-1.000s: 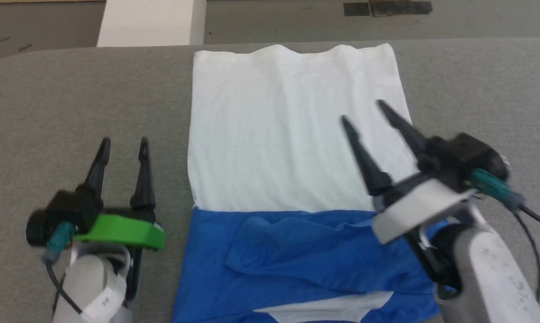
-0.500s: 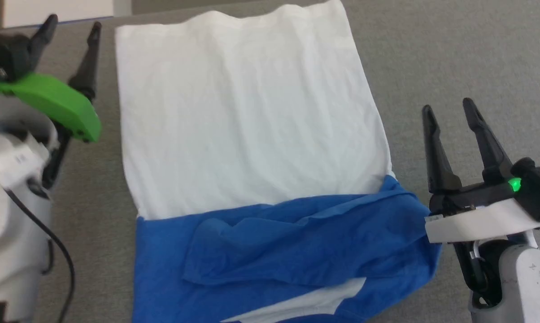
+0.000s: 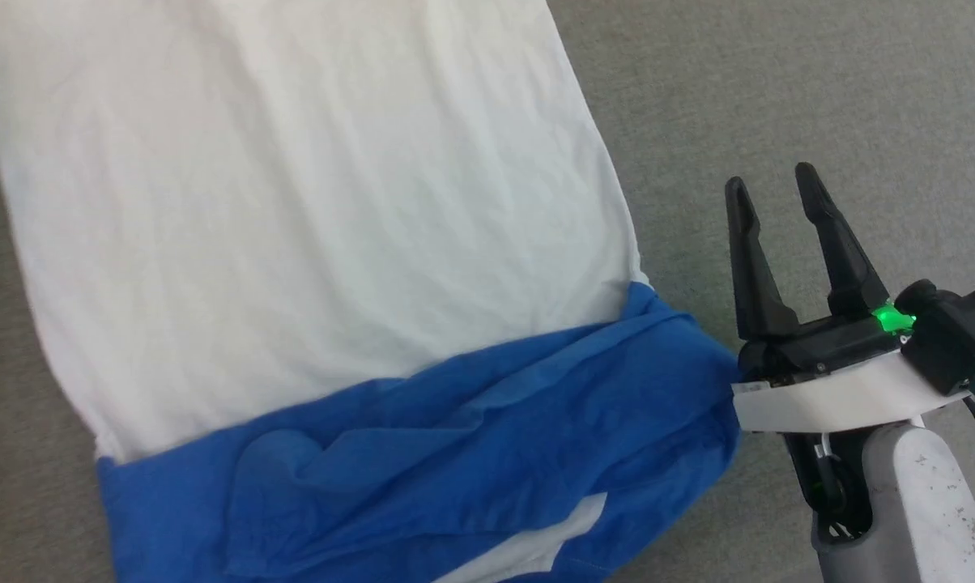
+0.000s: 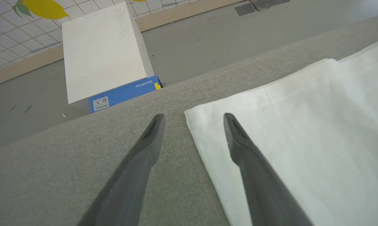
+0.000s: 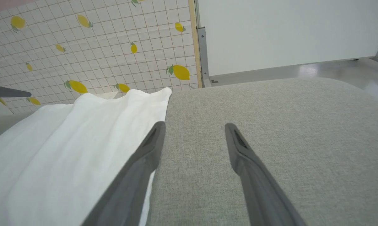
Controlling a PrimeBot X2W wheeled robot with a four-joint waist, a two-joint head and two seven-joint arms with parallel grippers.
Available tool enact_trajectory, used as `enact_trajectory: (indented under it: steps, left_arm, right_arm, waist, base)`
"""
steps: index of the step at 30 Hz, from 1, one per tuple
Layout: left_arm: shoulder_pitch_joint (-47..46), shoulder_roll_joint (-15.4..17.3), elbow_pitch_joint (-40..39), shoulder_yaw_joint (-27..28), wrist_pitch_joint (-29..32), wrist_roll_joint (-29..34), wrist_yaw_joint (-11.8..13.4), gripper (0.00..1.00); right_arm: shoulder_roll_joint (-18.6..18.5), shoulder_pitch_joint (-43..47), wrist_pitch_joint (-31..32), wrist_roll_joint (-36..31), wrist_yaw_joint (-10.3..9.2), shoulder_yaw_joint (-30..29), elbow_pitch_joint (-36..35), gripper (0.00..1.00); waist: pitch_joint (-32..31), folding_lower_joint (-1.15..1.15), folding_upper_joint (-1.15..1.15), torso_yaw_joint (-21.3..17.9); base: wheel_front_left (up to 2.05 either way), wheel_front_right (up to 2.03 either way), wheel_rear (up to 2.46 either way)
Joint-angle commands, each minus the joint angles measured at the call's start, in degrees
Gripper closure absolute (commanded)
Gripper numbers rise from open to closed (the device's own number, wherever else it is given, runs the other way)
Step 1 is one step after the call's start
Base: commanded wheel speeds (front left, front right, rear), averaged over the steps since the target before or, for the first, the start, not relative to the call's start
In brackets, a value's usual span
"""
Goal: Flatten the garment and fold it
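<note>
The garment (image 3: pixel 309 210) lies flat on the grey fabric table (image 3: pixel 779 81), white body spread out, blue sleeves and shoulders (image 3: pixel 455 453) bunched across its near end. My right gripper (image 3: pixel 772 193) stands open over bare table just right of the garment's right edge, nothing between its fingers. In the right wrist view that gripper (image 5: pixel 193 127) points along the table beside the white cloth (image 5: pixel 66 150). In the left wrist view my left gripper (image 4: pixel 193 117) is open, straddling the garment's far left corner (image 4: pixel 195 114) from above; contact with the cloth is unclear.
Beyond the table's far edge (image 4: pixel 207 77) stand a white box (image 4: pixel 101 53) with a blue label on the floor, a lemon-patterned tiled wall (image 5: pixel 91 47) and a white panel (image 5: pixel 286 31). Bare grey table lies right of the garment.
The head camera has swung down and right, so the garment shifts in the picture. My left gripper has reached forward past the view's left. My right gripper has moved from above the cloth to above bare table.
</note>
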Motion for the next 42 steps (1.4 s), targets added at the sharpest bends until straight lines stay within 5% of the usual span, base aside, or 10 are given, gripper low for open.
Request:
enact_trajectory:
  steps: [1, 12, 13, 14, 15, 23, 29, 42]
  left_arm:
    - [-1.58, 0.60, -0.35, 0.52, 1.53, -0.81, 1.12, 0.00]
    - [-1.74, 4.15, -2.14, 0.55, 15.35, 1.11, 9.97, 0.00]
    - [-1.27, 4.19, -2.41, 0.49, 16.74, 0.76, 10.38, 0.19]
    - [-0.81, 4.17, -2.79, 0.49, 18.02, 0.27, 10.70, 0.70]
    - [-0.33, 4.13, -3.41, 0.60, 19.39, -0.34, 11.13, 1.00]
    - [0.58, 4.20, -7.45, 0.21, 15.91, -0.02, 9.80, 1.00]
    - [-2.22, 1.85, -6.65, -1.90, 7.84, 2.25, 7.29, 1.00]
    - [-10.19, -8.93, -1.44, -7.85, -4.19, 2.82, 2.27, 1.00]
  right_arm:
    - [0.10, -0.88, -0.63, 0.61, -0.08, 0.46, 0.17, 0.00]
    - [0.10, -1.80, -1.77, 1.45, -0.08, 2.08, 0.91, 0.00]
    - [0.10, -1.85, -1.77, 1.48, -0.08, 2.12, 0.96, 0.00]
    - [0.10, -1.91, -1.73, 1.49, -0.08, 2.14, 0.99, 0.00]
    - [0.10, -2.01, -1.64, 1.45, -0.08, 2.14, 0.96, 0.00]
    - [0.10, -6.27, 0.25, -1.35, -0.08, 2.57, -0.07, 0.00]
    - [0.10, -19.13, 7.68, -3.76, -0.08, 3.37, 1.09, 0.00]
    - [0.10, -53.05, 31.84, -4.26, -0.08, 0.84, 32.39, 0.00]
  waist:
    - [5.23, -0.01, 0.00, -4.73]
    - [7.46, -0.01, 0.00, -5.63]
    - [7.41, -0.01, 0.00, -5.57]
    - [7.36, -0.01, 0.00, -5.50]
    - [7.31, -0.01, 0.00, -5.39]
    - [6.50, -0.01, 0.00, -3.63]
    - [5.69, -0.01, 0.00, -0.42]
    - [6.13, -0.01, 0.00, 11.50]
  base:
    - [0.00, 0.00, 0.00]
    - [0.00, 0.00, 0.00]
    - [0.00, 0.00, 0.00]
    - [0.00, 0.00, 0.00]
    - [0.00, 0.00, 0.00]
    - [0.00, 0.00, 0.00]
    - [0.00, 0.00, 0.00]
    - [0.00, 0.00, 0.00]
